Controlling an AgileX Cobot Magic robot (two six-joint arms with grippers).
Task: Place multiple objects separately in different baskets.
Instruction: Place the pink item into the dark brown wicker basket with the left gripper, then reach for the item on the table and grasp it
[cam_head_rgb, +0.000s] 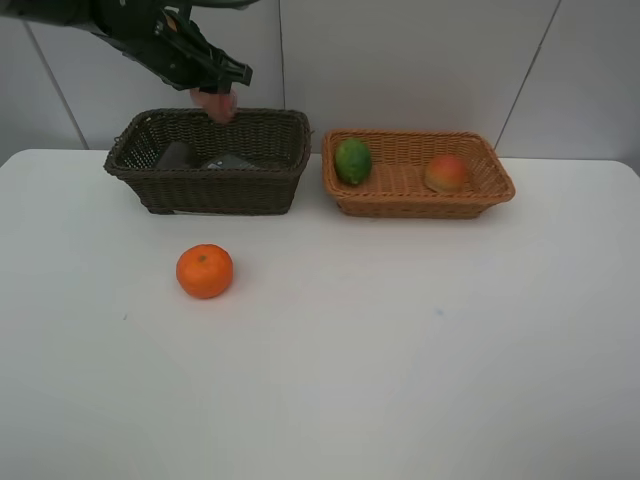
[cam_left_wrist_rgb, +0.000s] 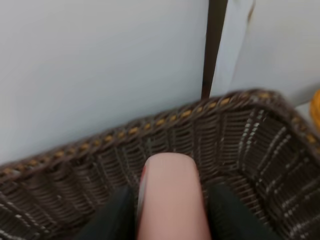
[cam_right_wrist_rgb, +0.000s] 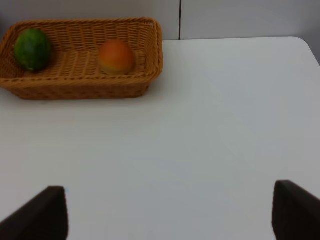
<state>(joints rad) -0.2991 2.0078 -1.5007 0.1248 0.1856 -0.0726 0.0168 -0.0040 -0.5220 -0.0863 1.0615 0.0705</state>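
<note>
The dark brown basket (cam_head_rgb: 208, 160) stands at the back left of the white bench (cam_head_rgb: 400, 340). Two dark things lie on its floor: a greyish cup-like shape (cam_head_rgb: 176, 155) at the left and a black flat bottle (cam_head_rgb: 228, 161) beside it; neither is clear enough to describe further. Above this basket's rear rim the left pincer (cam_head_rgb: 214, 96) pinches the pink bottle (cam_head_rgb: 214, 101), and the left wrist view shows that bottle (cam_left_wrist_rgb: 170, 197) clamped between two dark fingers (cam_left_wrist_rgb: 116, 215) with the woven wall behind it.

Just beside it to the right stands the light orange-tan basket (cam_head_rgb: 418, 190), shallower, holding the green lime (cam_head_rgb: 352, 161) at its left end and the red-orange peach-like fruit (cam_head_rgb: 446, 173) toward its right, the two well apart.

The orange (cam_head_rgb: 205, 271) sits on the bare bench in front of the dark basket, outside both.

The right pincer (cam_right_wrist_rgb: 170, 212) hangs over empty bench with its fingers spread wide, holding nothing.
</note>
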